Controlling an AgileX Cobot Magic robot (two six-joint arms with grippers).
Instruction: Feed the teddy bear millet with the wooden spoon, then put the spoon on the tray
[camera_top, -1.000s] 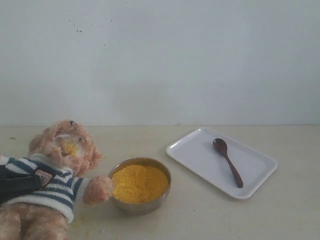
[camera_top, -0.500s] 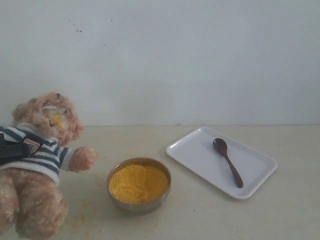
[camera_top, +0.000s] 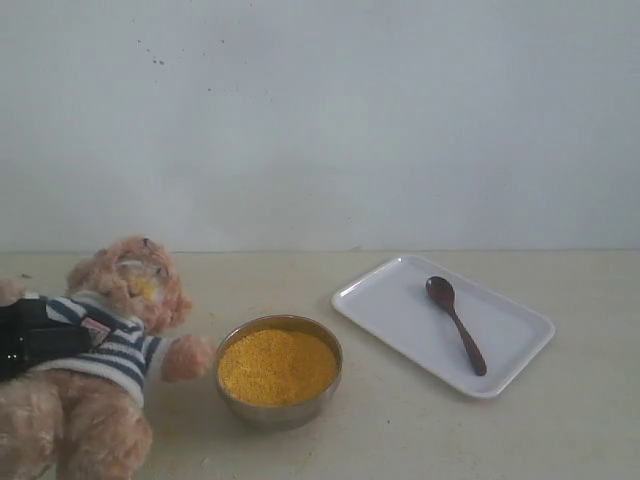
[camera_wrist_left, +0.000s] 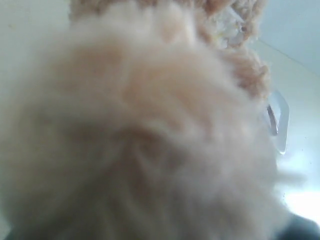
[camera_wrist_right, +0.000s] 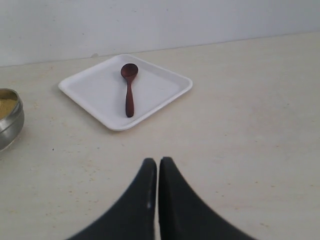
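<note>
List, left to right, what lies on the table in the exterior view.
teddy bear → millet in its bowl → tray, with the wooden spoon lying on it

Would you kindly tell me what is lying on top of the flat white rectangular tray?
Only a small dark reddish-brown wooden spoon lies on the white tray, oval end toward the wall. The tray surface beneath it is covered.

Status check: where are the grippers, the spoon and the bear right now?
Left gripper clamped on teddy bear torso. Right gripper shut, empty, short of the tray. Wooden spoon lying on tray. Nothing between them.
</note>
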